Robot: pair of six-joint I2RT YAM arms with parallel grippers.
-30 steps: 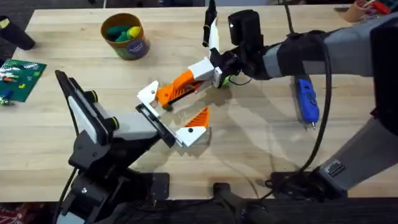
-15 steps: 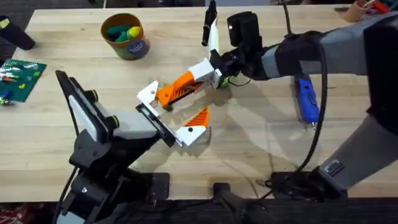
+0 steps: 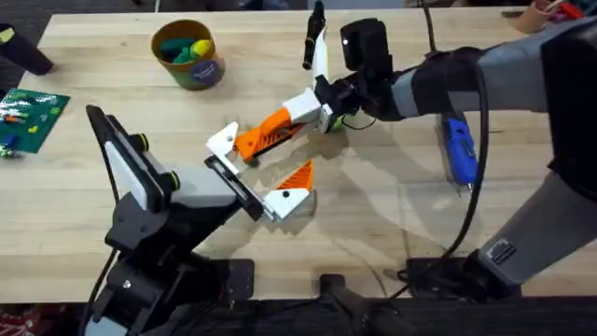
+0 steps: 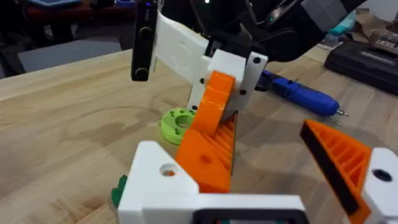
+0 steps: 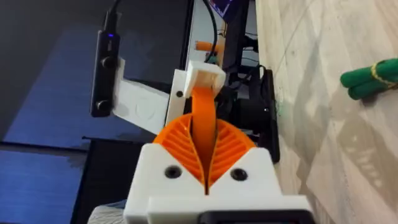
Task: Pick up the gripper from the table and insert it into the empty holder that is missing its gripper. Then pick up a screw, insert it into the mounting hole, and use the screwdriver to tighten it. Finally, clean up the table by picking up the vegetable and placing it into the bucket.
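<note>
From where I stand, the right gripper (image 3: 325,110) reaches in over the middle of the tabletop (image 3: 392,215), its jaws shut, their fingers orange and wedge-shaped. Those fingers hang tilted above the wood, their orange tips pointing toward the holder (image 3: 244,191) at the end of the left arm. The left gripper (image 3: 256,177) carries one orange ribbed pad (image 3: 297,175) on the near side; its jaws are wide open. A small green ring (image 4: 177,122) lies on the wood just under the right gripper's fingers. The blue screwdriver (image 3: 459,153) lies well off to the right. The bucket (image 3: 187,53) sits at the far left, with green and yellow vegetables (image 3: 183,48) inside.
</note>
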